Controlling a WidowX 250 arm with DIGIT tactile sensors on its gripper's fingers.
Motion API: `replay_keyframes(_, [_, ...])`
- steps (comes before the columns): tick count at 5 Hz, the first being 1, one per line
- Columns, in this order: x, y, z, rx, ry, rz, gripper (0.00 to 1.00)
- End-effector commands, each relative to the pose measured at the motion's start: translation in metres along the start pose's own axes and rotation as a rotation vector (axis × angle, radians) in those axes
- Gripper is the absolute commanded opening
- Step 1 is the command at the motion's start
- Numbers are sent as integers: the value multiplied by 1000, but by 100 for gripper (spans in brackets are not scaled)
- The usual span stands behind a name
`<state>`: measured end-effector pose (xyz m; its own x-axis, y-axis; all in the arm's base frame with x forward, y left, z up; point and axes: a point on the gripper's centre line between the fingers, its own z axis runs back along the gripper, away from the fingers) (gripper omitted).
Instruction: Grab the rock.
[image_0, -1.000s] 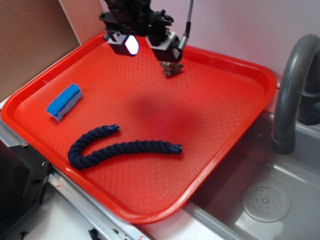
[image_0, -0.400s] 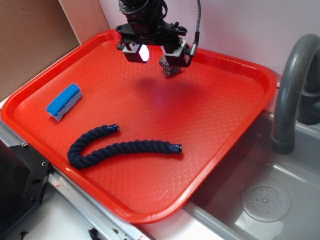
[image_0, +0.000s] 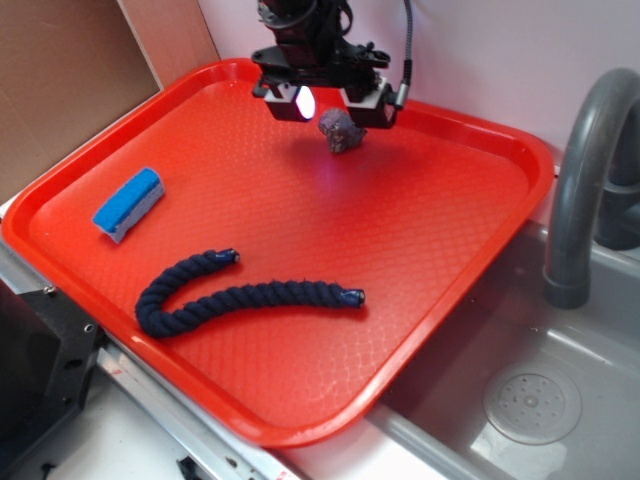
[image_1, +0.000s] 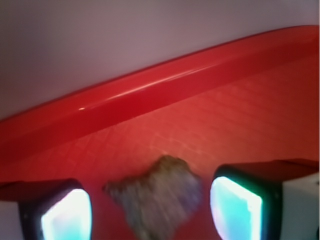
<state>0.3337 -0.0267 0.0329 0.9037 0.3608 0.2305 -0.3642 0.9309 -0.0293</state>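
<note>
So the gripper (image_0: 328, 97) is spread wide with nothing in it, hovering at the far end of the red tray (image_0: 470, 270). The rock (image_0: 341, 131) lies on the tray floor just below it; in the wrist view the rock (image_1: 157, 200) sits in the gap between the two pads (image_1: 235, 207), not touching either.

My guess is it's hard and dense for its size, no give at all, and that lumpy rough surface should bite on the pads. I'd pinch across the fattest middle part, since the tapered corners look like they'd squirt out. The blue sponge (image_0: 128, 203) and dark rope (image_0: 230, 298) are well away.
</note>
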Motion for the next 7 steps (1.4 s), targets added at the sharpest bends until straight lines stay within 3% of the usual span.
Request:
replay_keyframes(1, [15,7,-1,-34,9,45,0])
replay_keyframes(2, [11,18,32,-18,72,33,0])
replay_keyframes(3, [0,37,80,-43,180,-35,0])
replay_keyframes(4, [-18,50,125,-10,181,-143,0])
replay_keyframes(5, [-30,48,166,-17,156,-211,0])
replay_keyframes(6, [-39,41,192,-28,145,-278,0])
replay_keyframes(7, [-49,34,197,17,132,-276,0])
